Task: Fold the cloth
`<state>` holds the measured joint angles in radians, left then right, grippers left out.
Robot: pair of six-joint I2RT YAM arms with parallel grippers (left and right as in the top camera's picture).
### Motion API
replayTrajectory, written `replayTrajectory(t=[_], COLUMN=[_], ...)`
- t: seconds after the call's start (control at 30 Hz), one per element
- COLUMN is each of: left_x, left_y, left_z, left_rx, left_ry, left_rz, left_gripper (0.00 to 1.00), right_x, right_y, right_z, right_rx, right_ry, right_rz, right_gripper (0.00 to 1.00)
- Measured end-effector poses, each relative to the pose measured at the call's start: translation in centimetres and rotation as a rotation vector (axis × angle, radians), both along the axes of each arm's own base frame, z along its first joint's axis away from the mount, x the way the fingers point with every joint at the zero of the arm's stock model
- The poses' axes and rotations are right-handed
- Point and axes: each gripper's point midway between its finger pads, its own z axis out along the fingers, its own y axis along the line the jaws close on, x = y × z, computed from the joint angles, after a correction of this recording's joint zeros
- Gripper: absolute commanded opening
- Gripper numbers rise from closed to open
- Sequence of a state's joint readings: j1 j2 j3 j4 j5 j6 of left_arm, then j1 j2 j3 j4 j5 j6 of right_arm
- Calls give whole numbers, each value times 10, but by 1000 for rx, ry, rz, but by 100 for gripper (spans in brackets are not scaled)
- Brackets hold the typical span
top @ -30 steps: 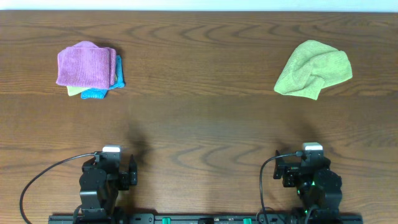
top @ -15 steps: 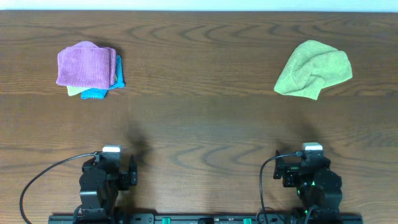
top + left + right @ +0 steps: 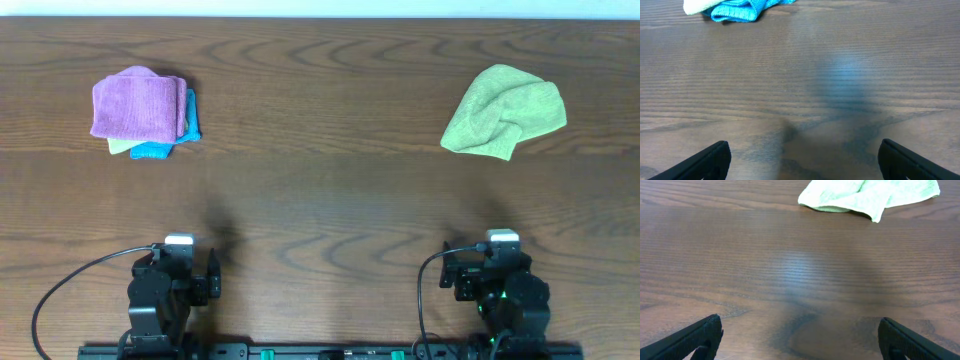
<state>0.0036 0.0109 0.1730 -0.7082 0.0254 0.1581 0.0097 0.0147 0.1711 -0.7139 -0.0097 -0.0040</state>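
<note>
The lime-green cloth [image 3: 503, 112] lies crumpled at the far right of the table; the right wrist view shows its near edge [image 3: 865, 194] at the top. My right gripper [image 3: 799, 332] is open and empty above bare wood, well short of the cloth; from overhead that arm [image 3: 502, 285] sits at the near edge. Wide open too, my left gripper [image 3: 802, 155] has nothing between its fingers. The left arm [image 3: 172, 285] rests at the near left edge.
A folded pile sits far left: a purple cloth [image 3: 138, 105] on top of a teal cloth [image 3: 160, 148], with a pale green edge beneath. The teal cloth [image 3: 740, 10] shows at the top of the left wrist view. Dark wood table [image 3: 320, 200] lies between.
</note>
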Motion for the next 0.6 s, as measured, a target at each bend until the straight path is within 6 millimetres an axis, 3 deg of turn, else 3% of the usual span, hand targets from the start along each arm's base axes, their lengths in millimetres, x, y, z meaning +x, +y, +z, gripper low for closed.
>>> replayTrajectory(t=[0.6], left_x=[0], left_y=[0], left_z=[0], left_rx=[0], left_ry=[0], left_rz=[0], left_gripper=[95], right_x=[4], right_y=[0], right_z=[7], right_rx=[13], right_ry=[-31], right_rz=[-9], right_gripper=[99])
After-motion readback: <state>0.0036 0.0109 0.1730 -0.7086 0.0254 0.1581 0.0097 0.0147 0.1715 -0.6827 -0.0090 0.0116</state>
